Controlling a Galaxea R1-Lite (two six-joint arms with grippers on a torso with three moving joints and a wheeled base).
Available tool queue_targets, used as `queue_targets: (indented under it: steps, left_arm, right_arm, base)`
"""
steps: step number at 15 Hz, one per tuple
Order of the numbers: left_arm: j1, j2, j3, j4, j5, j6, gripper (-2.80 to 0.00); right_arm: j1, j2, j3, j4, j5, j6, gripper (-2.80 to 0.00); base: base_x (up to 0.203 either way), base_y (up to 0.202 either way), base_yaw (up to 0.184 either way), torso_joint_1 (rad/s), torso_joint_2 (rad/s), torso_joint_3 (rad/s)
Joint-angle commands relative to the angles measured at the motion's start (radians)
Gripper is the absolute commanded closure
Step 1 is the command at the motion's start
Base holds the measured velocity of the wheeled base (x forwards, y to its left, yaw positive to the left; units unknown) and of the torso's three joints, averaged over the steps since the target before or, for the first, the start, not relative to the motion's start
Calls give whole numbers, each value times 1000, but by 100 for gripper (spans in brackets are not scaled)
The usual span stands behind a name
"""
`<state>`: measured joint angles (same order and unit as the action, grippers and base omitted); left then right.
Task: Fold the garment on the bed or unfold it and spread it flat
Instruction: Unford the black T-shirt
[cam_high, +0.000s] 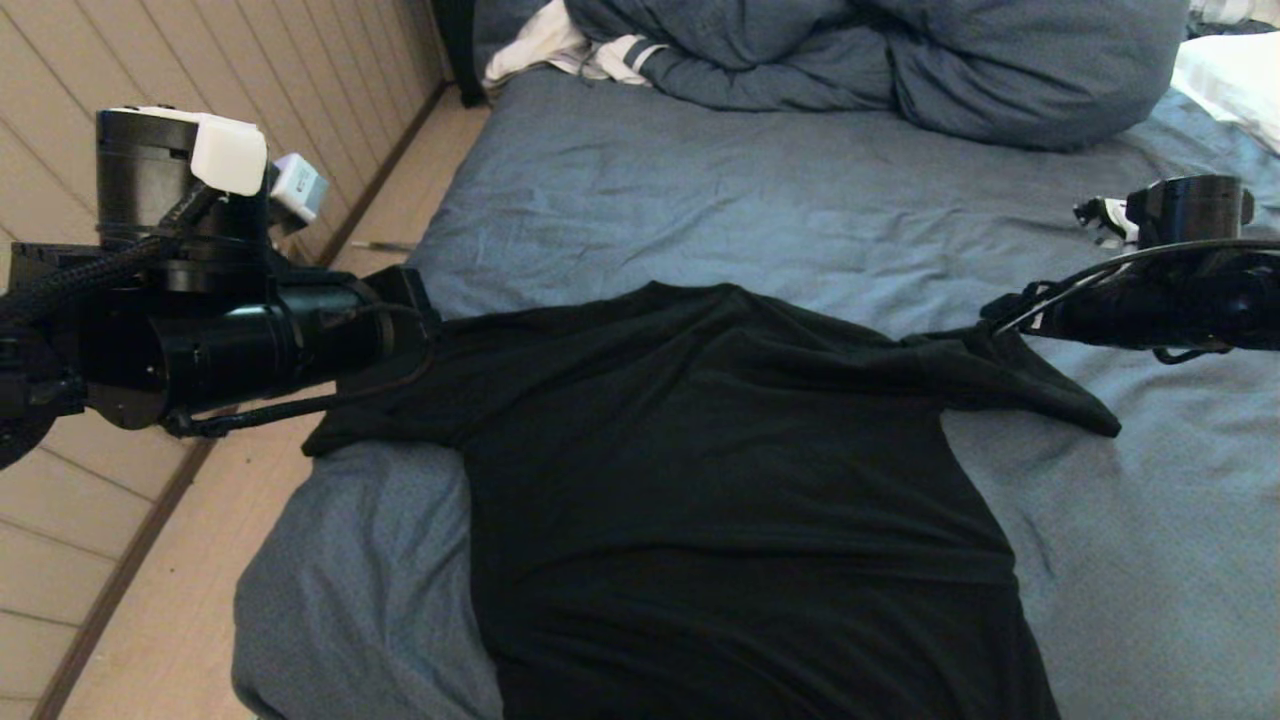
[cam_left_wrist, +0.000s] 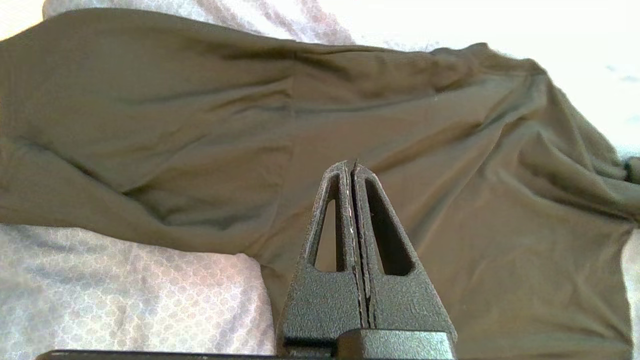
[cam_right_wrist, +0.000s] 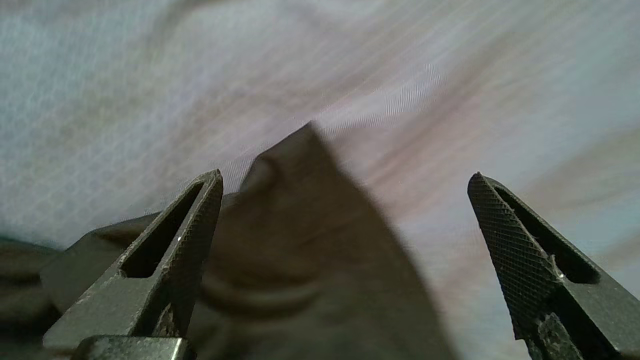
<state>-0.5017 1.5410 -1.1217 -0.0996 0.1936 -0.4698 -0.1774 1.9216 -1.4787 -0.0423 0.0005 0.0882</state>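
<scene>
The garment (cam_high: 720, 450), a plain black T-shirt, lies back up across the near part of the bed (cam_high: 700, 200), its hem running out of view at the front. My left gripper (cam_high: 428, 325) is at the shirt's left shoulder. The left wrist view shows this gripper (cam_left_wrist: 353, 167) shut just above the garment (cam_left_wrist: 250, 125), with no cloth seen between the fingers. My right gripper (cam_high: 995, 315) is at the right sleeve, which rises slightly toward it. It (cam_right_wrist: 346, 174) stands open, with a corner of the garment (cam_right_wrist: 300, 240) loose between the fingers, close to one fingertip (cam_right_wrist: 212, 190).
A bulky blue-grey duvet (cam_high: 900, 60) is heaped at the far end, with a white striped cloth (cam_high: 560, 50) beside it and a white pillow (cam_high: 1230, 75) at the far right. The bed's left edge drops to a wooden floor (cam_high: 150, 620).
</scene>
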Motion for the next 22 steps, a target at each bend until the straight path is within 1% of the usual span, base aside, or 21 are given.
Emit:
queue_targets:
  steps: [1,6,7,10,12,17,22]
  left_arm:
    - [0,21,-3,-3,1,-3,0]
    - [0,39,-3,-5,0,-4,0]
    - [0,49,-4,-5,0,-4,0]
    - [-1,62,-4,-9,-2,-6,0]
    - [-1,70,-3,-35,-2,-7,0]
    - [-1,80,-3,-46,0,-13,0]
    - [-1,79,-3,-48,0,-21,0]
  right_arm:
    - [4,53,-3,-3,16,21,-280]
    - [6,109,-8,-8,19,47,-280]
    - [7,109,-8,-8,20,51,0]
    - [9,112,-22,-11,18,50,0]
    - [10,107,-36,-14,19,53,0]
    - [5,108,-165,-16,13,56,0]
    - [-2,131,-239,-18,4,61,0]
  base:
    - [0,0,0,0,0,0]
    - [0,0,0,0,0,0]
    - [0,0,0,0,0,0]
    - [0,0,0,0,0,0]
    - [0,0,0,0,0,0]
    - [0,0,0,0,0,0]
    - [0,0,0,0,0,0]
